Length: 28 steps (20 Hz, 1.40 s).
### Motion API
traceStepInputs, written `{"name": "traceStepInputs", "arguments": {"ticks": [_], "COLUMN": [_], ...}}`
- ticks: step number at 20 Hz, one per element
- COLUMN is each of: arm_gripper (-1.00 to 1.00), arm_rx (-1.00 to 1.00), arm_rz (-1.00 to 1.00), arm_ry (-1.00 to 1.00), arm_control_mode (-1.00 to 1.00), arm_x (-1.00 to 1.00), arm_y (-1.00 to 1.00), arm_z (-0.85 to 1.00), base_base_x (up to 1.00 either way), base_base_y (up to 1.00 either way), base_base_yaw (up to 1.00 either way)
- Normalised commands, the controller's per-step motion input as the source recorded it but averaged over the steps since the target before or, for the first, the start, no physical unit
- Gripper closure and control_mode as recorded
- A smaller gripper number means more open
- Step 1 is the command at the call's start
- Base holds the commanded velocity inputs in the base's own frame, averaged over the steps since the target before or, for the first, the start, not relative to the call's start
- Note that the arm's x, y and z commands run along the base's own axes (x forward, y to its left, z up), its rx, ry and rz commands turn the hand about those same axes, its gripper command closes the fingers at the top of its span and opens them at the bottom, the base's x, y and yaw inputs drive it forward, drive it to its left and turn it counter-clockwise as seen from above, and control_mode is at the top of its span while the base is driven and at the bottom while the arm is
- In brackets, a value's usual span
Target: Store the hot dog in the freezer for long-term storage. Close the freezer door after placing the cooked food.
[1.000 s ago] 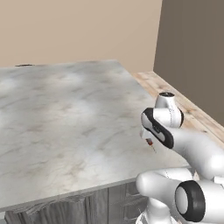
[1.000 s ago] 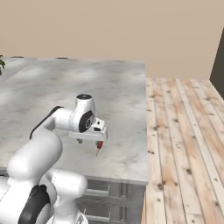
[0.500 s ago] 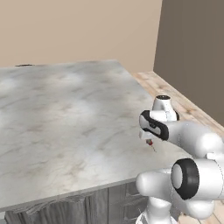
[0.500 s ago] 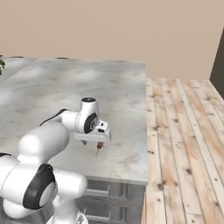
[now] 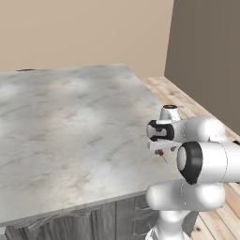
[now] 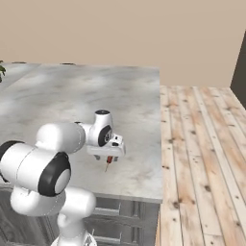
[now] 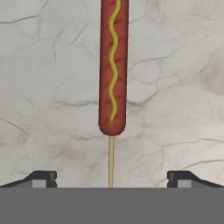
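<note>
Hot dog [image 7: 113, 65] on a thin pale stick lies on the marble counter [image 5: 70, 122], near the counter's edge by the wooden floor [image 6: 202, 158], directly beneath the gripper [image 7: 111, 178]. The white arm is folded low and close to the base, its forearm reaching level over the countertop and the hand turned straight down at the stone. In the hand view the two dark finger tips [image 7: 41, 178] stand wide apart at the bottom corners, with the stick running between them and touching neither, so the jaws are spread and hold nothing. The sausage's long axis runs up the hand view, away from the fingers, stick end nearest the hand; a yellow wavy line of mustard follows its length. From the base views it shows as a small red sliver [image 5: 161, 153] [image 6: 109, 161] just under the hand, tilted a little. One hot dog, one stick, one gripper.
</note>
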Motion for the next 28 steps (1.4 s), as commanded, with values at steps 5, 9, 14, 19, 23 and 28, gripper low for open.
{"name": "traceStepInputs", "arguments": {"ticks": [5,9,14,19,23,28], "arm_gripper": [-1.00,-1.00,-1.00,-1.00,-1.00,-1.00], "arm_rx": [-0.01,0.00,0.00,0.00,0.00,0.01], "arm_rz": [0.00,0.00,0.00,0.00,0.00,0.00], "arm_ry": [0.04,0.02,0.00,0.00,0.00,0.00], "arm_control_mode": [-1.00,-1.00,-1.00,-1.00,-1.00,-1.00], "arm_x": [0.33,0.24,0.22,0.21,0.01,0.00], "arm_y": [0.00,0.00,0.00,0.00,0.00,0.00], "arm_z": [-0.23,-0.28,-0.31,-0.21,-0.14,-0.21], "base_base_x": [0.00,0.00,0.00,0.00,0.00,0.00], "base_base_y": [0.00,0.00,0.00,0.00,0.00,0.00], "base_base_yaw": [0.00,0.00,0.00,0.00,0.00,0.00]}}
